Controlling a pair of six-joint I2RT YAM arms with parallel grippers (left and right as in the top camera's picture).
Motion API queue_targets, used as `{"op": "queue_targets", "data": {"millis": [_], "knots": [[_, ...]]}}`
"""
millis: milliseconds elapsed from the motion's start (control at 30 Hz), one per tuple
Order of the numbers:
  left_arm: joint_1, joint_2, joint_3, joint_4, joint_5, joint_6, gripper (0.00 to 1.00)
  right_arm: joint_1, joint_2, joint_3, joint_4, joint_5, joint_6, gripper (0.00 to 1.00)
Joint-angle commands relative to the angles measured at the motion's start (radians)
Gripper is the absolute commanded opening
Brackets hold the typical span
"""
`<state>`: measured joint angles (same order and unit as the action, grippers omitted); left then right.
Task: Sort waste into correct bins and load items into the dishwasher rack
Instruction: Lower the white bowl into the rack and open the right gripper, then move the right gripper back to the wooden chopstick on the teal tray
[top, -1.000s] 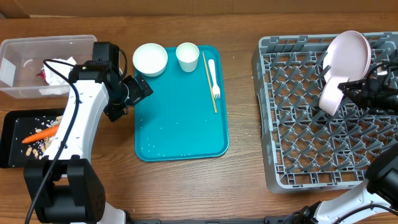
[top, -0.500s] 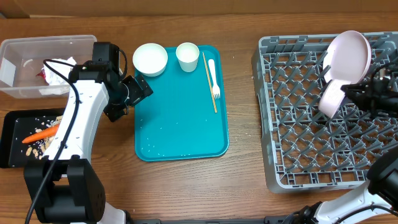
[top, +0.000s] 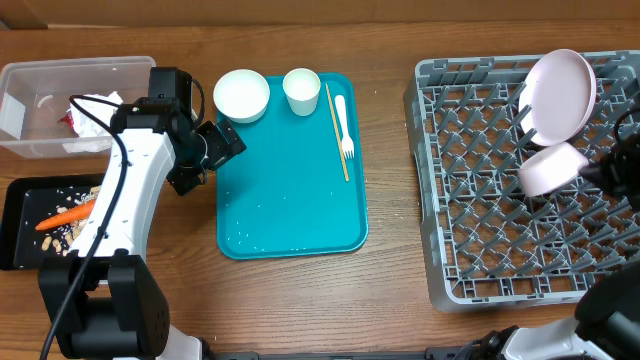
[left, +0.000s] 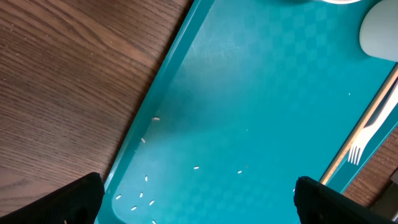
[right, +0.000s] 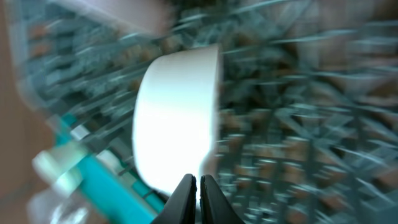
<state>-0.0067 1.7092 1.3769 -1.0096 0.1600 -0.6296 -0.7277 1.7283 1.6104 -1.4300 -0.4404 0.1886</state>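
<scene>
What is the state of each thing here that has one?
left hand: open, empty
right hand: shut on rack bowl
rack bowl: tilted over dishwasher rack
plate: on edge in rack
tray bowl: upright, empty
cup: upright
clear tub: holds napkins
black tray: holds carrot

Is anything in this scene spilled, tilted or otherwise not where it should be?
White crumbs lie scattered on the teal tray, near one edge: loose waste. In the rack, the bowl lies tilted across the pegs, while the plate beside it stands on edge. Nothing looks broken.
</scene>
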Motion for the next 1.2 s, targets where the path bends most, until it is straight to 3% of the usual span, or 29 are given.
{"op": "queue_targets", "data": {"millis": [0,167,300,367,500,600,933,1167], "knots": [[-0.003,-0.013,-0.002,0.0,-0.002,0.005,1.0,-0.007,-0.076,0.015,-0.017,0.291,0.14,0.08],[-0.003,-0.013,-0.002,0.001,-0.002,0.005,1.0,-0.006,-0.152,0.015,-0.042,0.349,0.164,0.14],[-0.003,-0.013,-0.002,0.0,-0.002,0.005,1.0,0.002,-0.224,0.015,-0.045,0.252,0.118,0.26],[-0.003,-0.013,-0.002,0.0,-0.002,0.005,1.0,0.02,-0.255,0.015,-0.045,0.161,0.068,0.4],[-0.003,-0.013,-0.002,0.002,0.022,0.005,1.0,0.095,-0.308,0.015,-0.04,-0.023,-0.021,0.82],[-0.008,-0.013,-0.002,0.009,0.024,0.004,1.0,0.193,-0.326,0.015,-0.021,-0.094,-0.045,1.0],[-0.008,-0.013,-0.002,0.035,0.0,0.005,1.0,0.686,-0.253,0.013,0.226,-0.092,-0.001,1.0],[0.002,-0.013,-0.002,0.06,-0.089,-0.053,1.0,0.885,-0.113,0.013,0.339,-0.093,0.002,1.0]]}}
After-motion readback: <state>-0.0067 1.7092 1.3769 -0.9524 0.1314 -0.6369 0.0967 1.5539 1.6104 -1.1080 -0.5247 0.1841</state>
